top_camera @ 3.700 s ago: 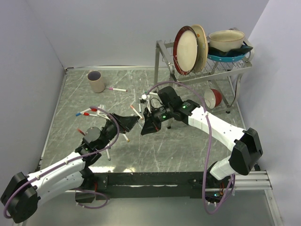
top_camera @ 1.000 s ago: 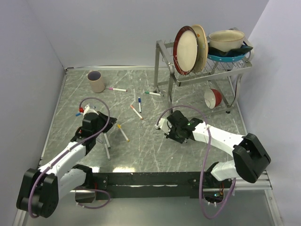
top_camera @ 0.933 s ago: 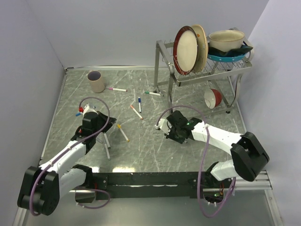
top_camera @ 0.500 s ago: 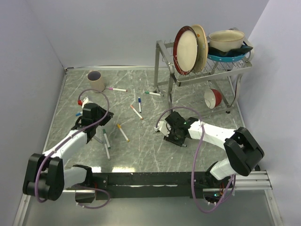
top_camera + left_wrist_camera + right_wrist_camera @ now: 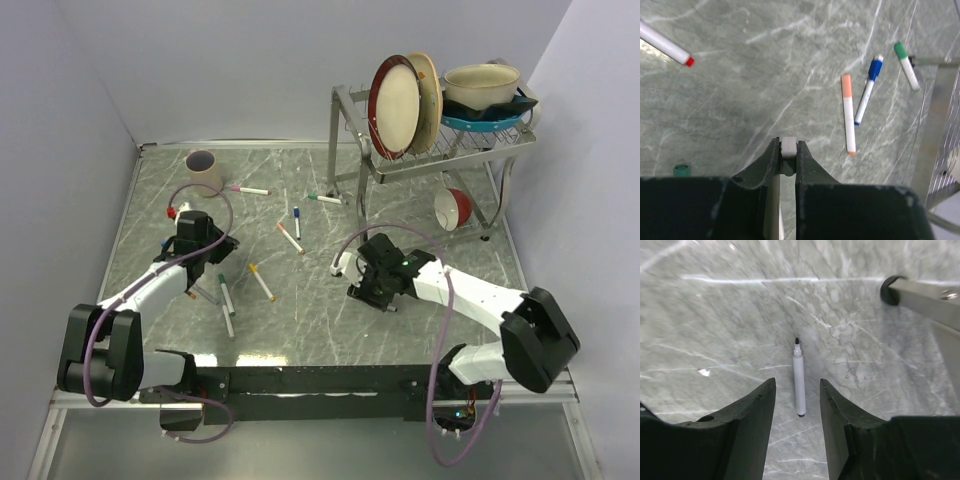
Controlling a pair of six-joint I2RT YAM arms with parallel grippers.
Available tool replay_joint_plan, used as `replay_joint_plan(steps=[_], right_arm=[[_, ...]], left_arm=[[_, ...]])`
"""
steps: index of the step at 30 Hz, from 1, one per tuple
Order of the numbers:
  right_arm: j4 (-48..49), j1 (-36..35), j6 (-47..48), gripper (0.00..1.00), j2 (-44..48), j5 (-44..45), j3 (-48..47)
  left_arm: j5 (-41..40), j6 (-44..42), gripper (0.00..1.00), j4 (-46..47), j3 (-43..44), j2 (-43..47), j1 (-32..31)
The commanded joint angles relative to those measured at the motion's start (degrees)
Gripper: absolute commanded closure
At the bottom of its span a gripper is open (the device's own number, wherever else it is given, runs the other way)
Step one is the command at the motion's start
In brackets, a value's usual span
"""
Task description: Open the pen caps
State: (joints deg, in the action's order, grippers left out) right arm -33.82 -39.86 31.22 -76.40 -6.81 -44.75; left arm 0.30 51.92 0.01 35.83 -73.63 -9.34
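Top external view: left arm (image 5: 150, 290) stretched long and low toward the bench's (image 5: 330, 330) far-left side, its wrist not far from the mug (image 5: 204, 172). Right arm (image 5: 470, 290) is folded in at mid-bench, wrist tipped down, in front of the dish rack (image 5: 334, 130).

Over to the left wrist view: left claw (image 5: 788, 146) is pressed together, pinching a small white piece (image 5: 788, 150) right at the fingertips. What that piece belongs to, I cannot tell. Down to its left a green-capped pen lies on the bench. Farther out, three pens lie with their caps on: orange cap (image 5: 846, 86), blue cap (image 5: 875, 67) just beside it, fitted green cap (image 5: 899, 49) near the rack's leg. A red-ended pen (image 5: 665, 44) lies far left.

Right wrist view: right claw (image 5: 797, 381) is spread, straddling an uncapped white pen (image 5: 799, 385). The pen lies flat on the bench, dark nib pointing away. There's a gap on both sides, and neither finger touches it.
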Motion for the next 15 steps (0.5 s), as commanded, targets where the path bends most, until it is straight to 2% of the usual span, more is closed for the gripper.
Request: replay_joint_plan(steps=[1,4,5,7,8,11,15], right_arm=[[-0.28,0.31,1.29,0.51,5.81,-4.17,-1.31],[0.16,0.31,2.0,0.45,9.5,-6.19,-0.78],[0.16,0.31,2.17,0.45,10.3,-6.55,-0.6],[0.42,0.31,2.26,0.43,12.05,-7.08,-0.25],[0.6,0.39,2.26,0.43,12.5,-7.08,-0.07],[0.78,0.31,2.26,0.43,13.03,-6.73,0.19],[0.69,0.39,2.35,0.42,12.94,-6.55,0.19]], left_arm=[[6.81,-4.63,0.99,0.08,2.49,-0.29,0.03],[9.38,-8.14,0.99,-4.3,5.29,-2.39,-1.98],[8.33,-9.8,0.99,-6.32,6.6,-3.18,-5.13],[3.08,-11.22,0.99,-12.56,10.82,-5.55,-9.62],[1.13,-12.18,0.99,-14.41,12.23,-6.35,-14.43],[-4.76,-13.07,0.94,-23.01,17.33,-10.21,-21.91],[-10.39,-11.93,0.89,-28.22,20.85,-14.6,-27.74]])
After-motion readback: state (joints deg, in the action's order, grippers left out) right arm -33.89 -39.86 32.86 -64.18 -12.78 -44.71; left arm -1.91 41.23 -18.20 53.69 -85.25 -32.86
